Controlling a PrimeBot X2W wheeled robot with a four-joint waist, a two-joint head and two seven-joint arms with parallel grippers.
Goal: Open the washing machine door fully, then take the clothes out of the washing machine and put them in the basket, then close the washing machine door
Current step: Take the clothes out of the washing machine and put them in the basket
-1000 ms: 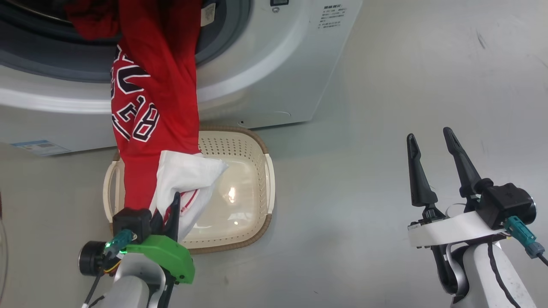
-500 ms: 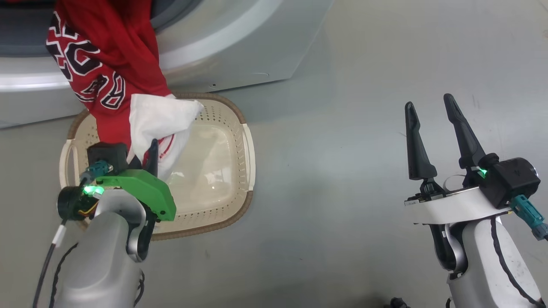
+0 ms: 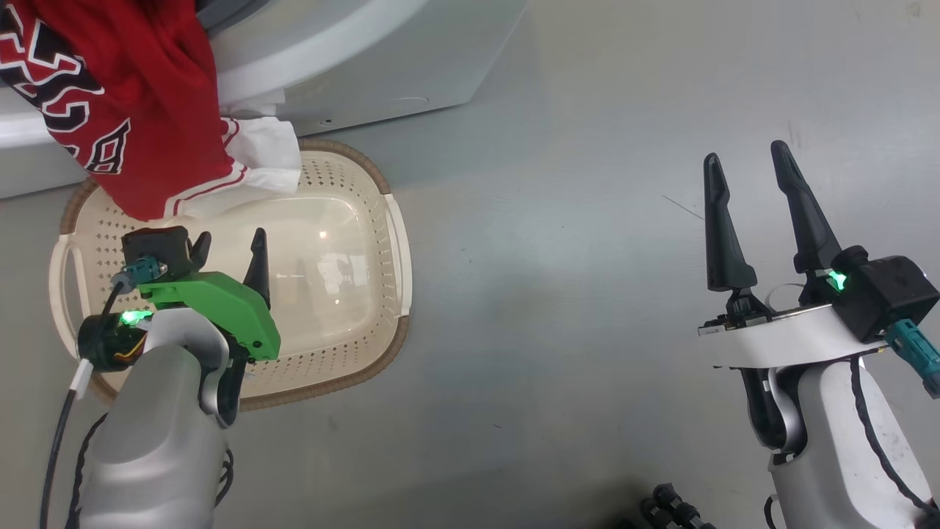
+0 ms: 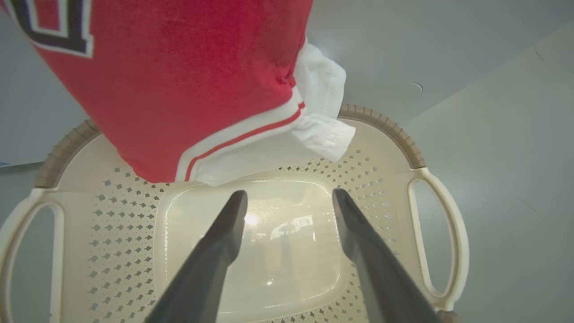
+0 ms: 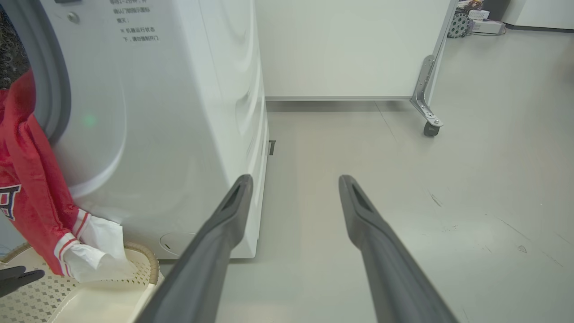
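Note:
A red jersey with white trim, one of the clothes (image 3: 132,110) (image 4: 179,80) (image 5: 31,193), hangs out of the white washing machine (image 3: 367,59) (image 5: 179,112). Its lower hem dangles over the far edge of the cream basket (image 3: 400,272) (image 4: 441,233) (image 5: 143,255) on the floor. My left gripper (image 3: 230,236) (image 4: 289,194) is open above the basket's bare bottom, just short of the hem and not touching it. My right gripper (image 3: 744,152) (image 5: 295,177) is open with nothing in it, well to the right over the floor. The washing machine door is out of view.
Grey floor stretches to the right of the machine and basket. A metal frame leg on a caster (image 5: 430,128) stands by the far wall. Dark cables (image 3: 668,507) lie near my base.
My left gripper has opened and let go of the white-trimmed cloth, which has swung back toward the machine. The head camera has shifted, so the whole scene sits further left and up.

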